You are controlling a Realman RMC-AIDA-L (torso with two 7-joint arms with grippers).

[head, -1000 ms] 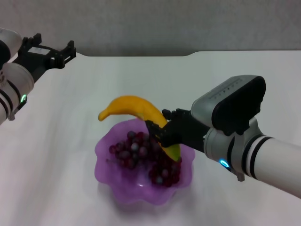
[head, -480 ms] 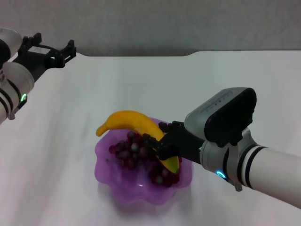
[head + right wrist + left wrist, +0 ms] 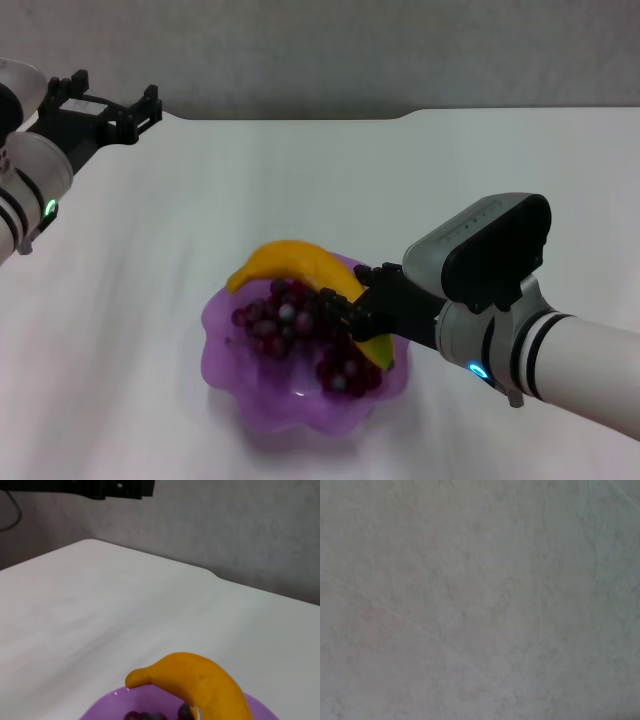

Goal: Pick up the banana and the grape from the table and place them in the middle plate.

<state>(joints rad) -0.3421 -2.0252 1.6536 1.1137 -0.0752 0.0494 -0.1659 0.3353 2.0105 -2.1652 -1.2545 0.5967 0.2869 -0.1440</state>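
Opening around the banana (image 3: 300, 265) near its greenish end, the right gripper (image 3: 352, 312) is releasing it in the middle plate (image 3: 225, 345), long axis running far-left to near-right, across the grape (image 3: 290, 325). Left gripper (image 3: 110, 112) hangs far left, fingers wide open.

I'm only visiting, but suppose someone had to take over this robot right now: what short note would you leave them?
Right gripper: opening around the banana, which rests on the grapes in the middle plate, not yet clear of it.
Left gripper: parked at the table's far left edge, holding nothing.
The grape bunch already lies in the plate.
Done: grapes placed, banana carried over the plate.
Left: finish opening the right gripper, pull the arm away.
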